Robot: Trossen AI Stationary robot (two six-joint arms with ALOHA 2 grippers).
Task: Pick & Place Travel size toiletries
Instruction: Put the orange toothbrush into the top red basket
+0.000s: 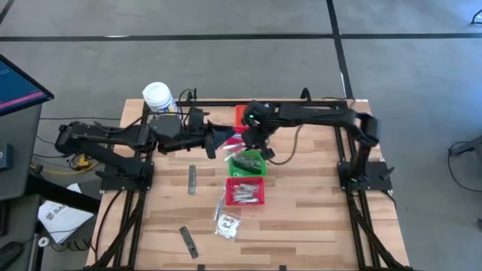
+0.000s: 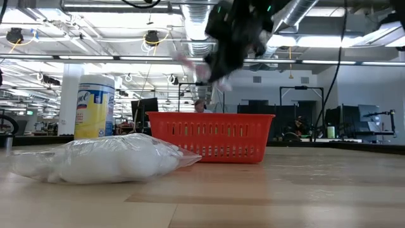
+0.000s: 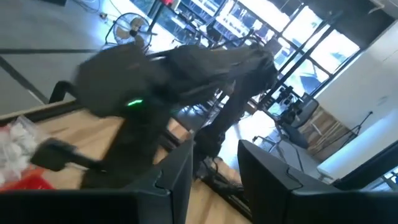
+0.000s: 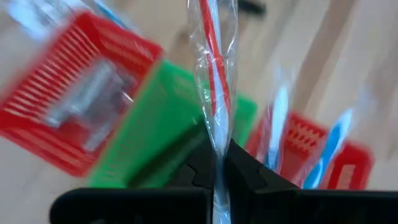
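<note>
My right gripper (image 4: 218,163) is shut on a red-and-white toothbrush in a clear wrapper (image 4: 214,74), held in the air over the green basket (image 4: 163,127). The high view places this gripper (image 1: 248,143) above the row of baskets at mid-table. My left gripper (image 3: 214,167) stands open and empty just left of it (image 1: 224,140), pointing level toward the right arm. Silvery tubes lie in the red basket (image 1: 246,191). Blue toothbrushes lie in another red basket, between the green and far orange-red ones. Sachets (image 1: 226,224) and two dark strips (image 1: 192,179) lie flat on the table. My right gripper pinches the wrapped toothbrush between its two fingers, on the clear wrapper beside the handle (image 4: 217,142). The fingers slant downward from the table's right side. The toothbrush runs forward past the fingertips, along the fingers, lifted clear above the baskets.
A large white jar with a yellow label (image 1: 158,96) stands at the far left of the table. A clear bag with white contents (image 2: 101,158) lies close to the low camera, in front of the red basket (image 2: 212,136). Bare wood shows on the table's right half.
</note>
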